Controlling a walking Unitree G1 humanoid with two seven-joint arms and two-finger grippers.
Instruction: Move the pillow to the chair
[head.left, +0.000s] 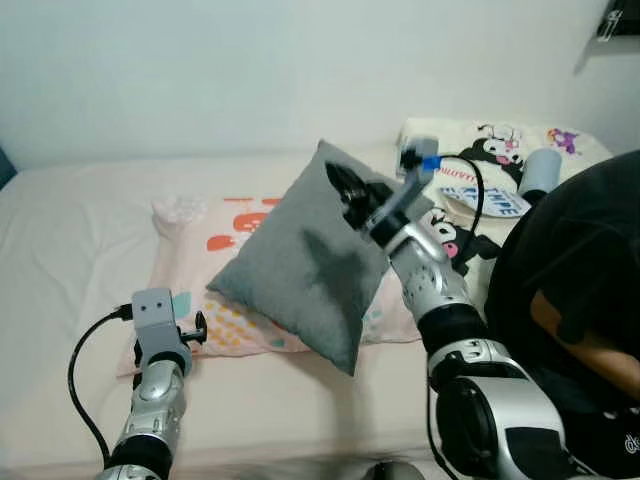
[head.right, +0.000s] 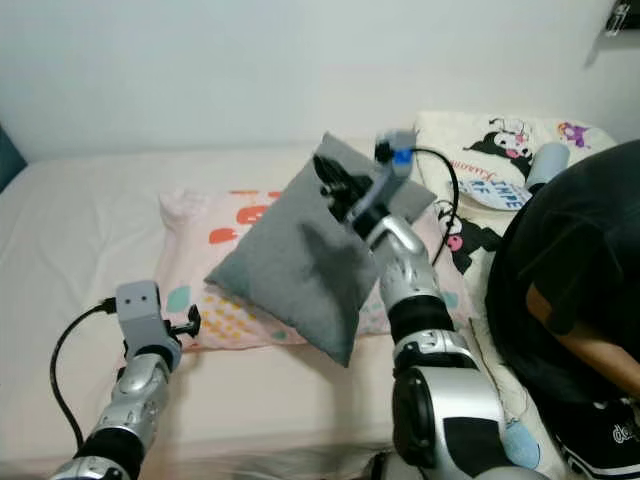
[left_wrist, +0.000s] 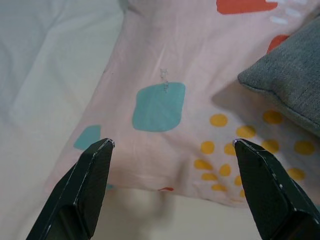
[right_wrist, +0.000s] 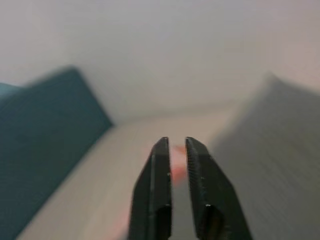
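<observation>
Right claw (head.left: 345, 187) empty above grey pillow (head.left: 300, 262)

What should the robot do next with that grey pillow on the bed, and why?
Probably take hold of the grey pillow. The right gripper hovers empty above it, fingers nearly together, and the pillow is tilted up, but its lower corner seems to rest on the patterned pink pillow. The left gripper hovers open over that pink pillow, idle.
</observation>
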